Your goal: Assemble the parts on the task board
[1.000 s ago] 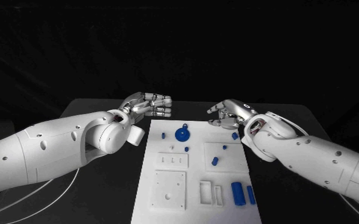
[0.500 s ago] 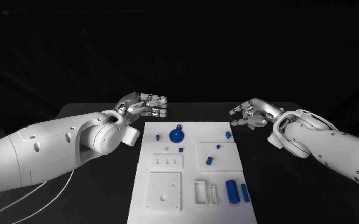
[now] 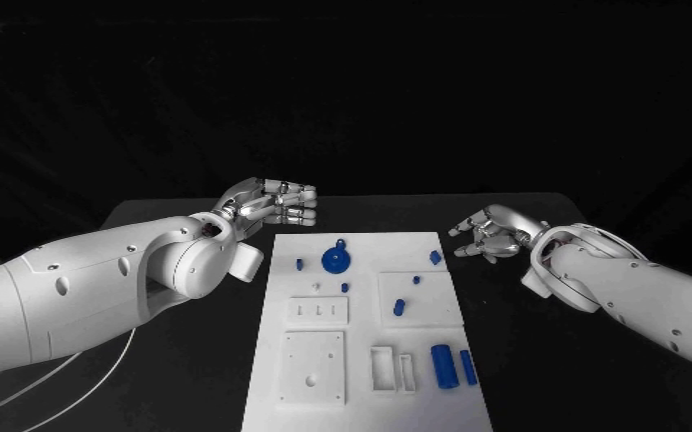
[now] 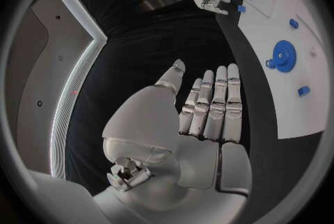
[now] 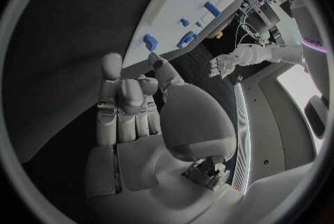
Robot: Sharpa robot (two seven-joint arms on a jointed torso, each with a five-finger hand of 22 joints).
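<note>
Board: white, mid-counter, running away between both arms.
Parts: two blue cylinders at its near right; blue gear at the far end.
Right hand: beside the far right corner, fingers curled, holding nothing.
Left hand: past the far left corner, fingers straight, pressed together, holding nothing.

Task board: near end cut off at bottom centre of the head view. Small blue parts mid-frame: too small to identify shapes.
</note>
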